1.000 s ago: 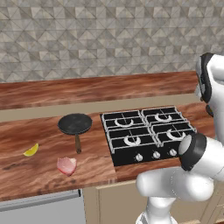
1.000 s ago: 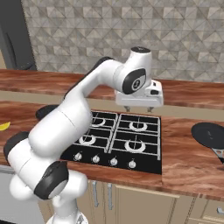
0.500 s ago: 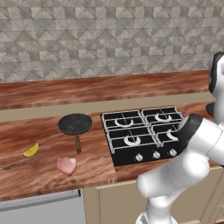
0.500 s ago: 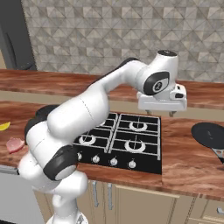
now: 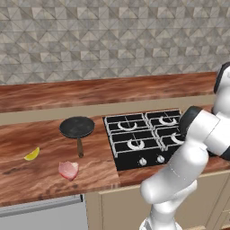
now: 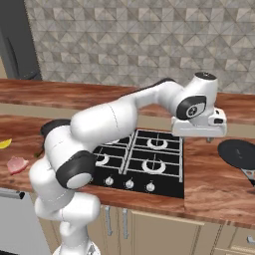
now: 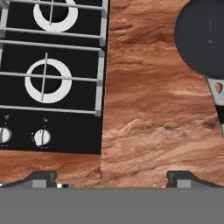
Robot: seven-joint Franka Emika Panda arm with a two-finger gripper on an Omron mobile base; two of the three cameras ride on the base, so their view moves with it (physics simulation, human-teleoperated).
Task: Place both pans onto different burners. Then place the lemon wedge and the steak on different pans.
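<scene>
- Since half a second ago the gripper has swung farther right, past the cooktop, fingers spread and empty above bare counter.
- The right-hand pan lies beside it, cut off by the frame.
- The other pan, lemon wedge and steak stay left of the cooktop.

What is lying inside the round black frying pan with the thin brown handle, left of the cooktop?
Nothing: the round black frying pan with the thin brown handle shows a bare dark bottom. The yellow lemon wedge and pink steak lie apart on the wooden counter. Its underside is hidden.
</scene>
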